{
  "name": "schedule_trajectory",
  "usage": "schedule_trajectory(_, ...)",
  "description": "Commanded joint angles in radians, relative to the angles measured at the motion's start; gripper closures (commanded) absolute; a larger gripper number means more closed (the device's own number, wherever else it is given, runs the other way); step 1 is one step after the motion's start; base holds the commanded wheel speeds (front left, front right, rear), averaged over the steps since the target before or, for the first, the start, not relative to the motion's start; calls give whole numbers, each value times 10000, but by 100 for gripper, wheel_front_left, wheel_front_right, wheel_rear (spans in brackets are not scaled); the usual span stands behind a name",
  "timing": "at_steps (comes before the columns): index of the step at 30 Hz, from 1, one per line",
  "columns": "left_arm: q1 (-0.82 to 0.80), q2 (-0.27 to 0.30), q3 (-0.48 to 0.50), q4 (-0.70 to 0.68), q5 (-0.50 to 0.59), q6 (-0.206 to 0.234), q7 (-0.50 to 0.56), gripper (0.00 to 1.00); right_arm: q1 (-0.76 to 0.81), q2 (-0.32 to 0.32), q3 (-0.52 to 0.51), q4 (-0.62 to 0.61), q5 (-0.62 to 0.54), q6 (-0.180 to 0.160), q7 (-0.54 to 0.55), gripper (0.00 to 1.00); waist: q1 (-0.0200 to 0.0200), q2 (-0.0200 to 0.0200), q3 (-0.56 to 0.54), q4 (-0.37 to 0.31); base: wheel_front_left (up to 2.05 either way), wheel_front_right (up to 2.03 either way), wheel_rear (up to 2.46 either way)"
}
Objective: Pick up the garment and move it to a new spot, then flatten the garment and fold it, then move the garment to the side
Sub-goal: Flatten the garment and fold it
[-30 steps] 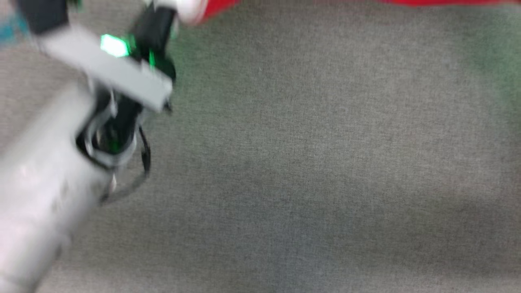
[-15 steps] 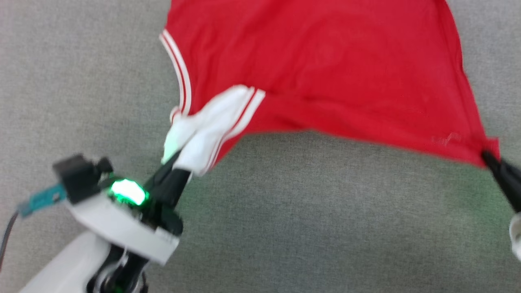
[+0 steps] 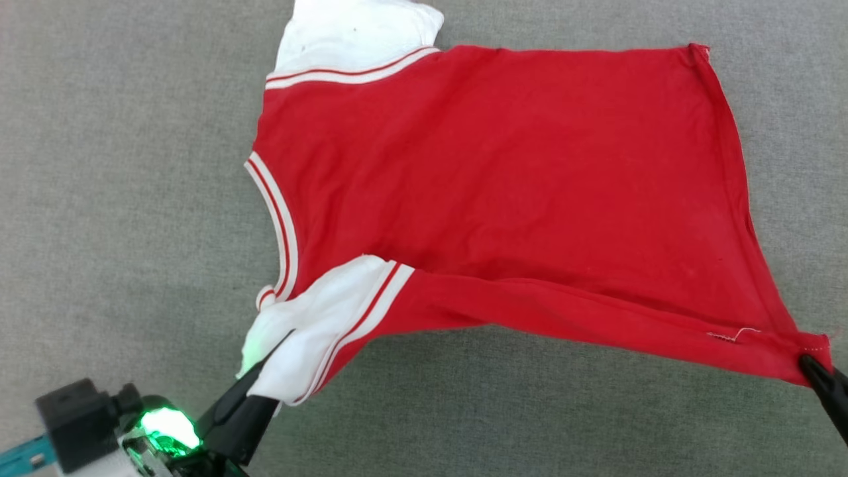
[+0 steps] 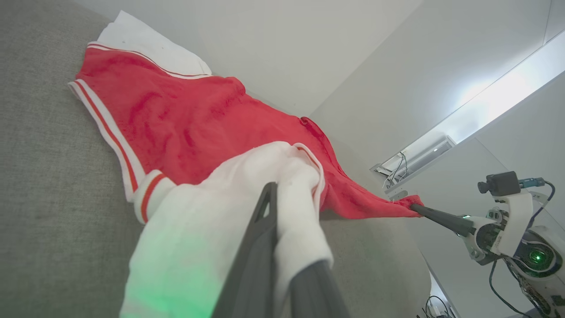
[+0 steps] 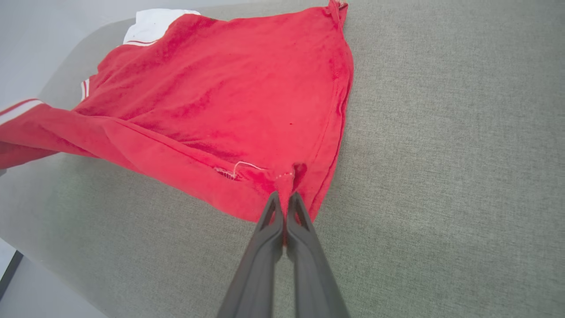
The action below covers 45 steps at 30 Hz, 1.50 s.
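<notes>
Left gripper (image 3: 268, 368): closed on the near white sleeve (image 3: 318, 331), as 0.5 s ago.
Right gripper (image 3: 809, 366): closed on the red hem corner (image 3: 788, 354), grip unchanged.
Garment (image 3: 497, 185): stretched between the 2 grippers, its far part lying on the grey surface (image 3: 530, 411).
Change: the head camera moved; the far sleeve (image 3: 351, 33) is now visible.

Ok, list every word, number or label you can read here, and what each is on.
None can be read.
The garment: the side facing up is plain red, with no lettering or number showing.
The right wrist housing, in the left wrist view: tiny dark marks, too small to read.
</notes>
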<state>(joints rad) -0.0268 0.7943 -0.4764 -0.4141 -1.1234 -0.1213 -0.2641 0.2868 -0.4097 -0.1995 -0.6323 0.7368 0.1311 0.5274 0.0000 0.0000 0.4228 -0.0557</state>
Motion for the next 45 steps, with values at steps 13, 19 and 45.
schedule_trajectory(13,-3238,-884,-516,1129,-491,-117,538,100,-3329,-523,395,1858,641,-9,302,100,0,0,416,160,0,0,0)
schedule_trajectory(19,-4812,-1022,-1318,2530,-933,-97,602,100,-5240,-691,1118,3694,749,-7,108,100,0,0,754,120,0,0,0)
schedule_trajectory(45,-6858,-378,-3294,6504,-572,-82,878,0,-6608,-1224,3197,6706,645,-9,-1626,0,0,0,319,339,0,0,0)
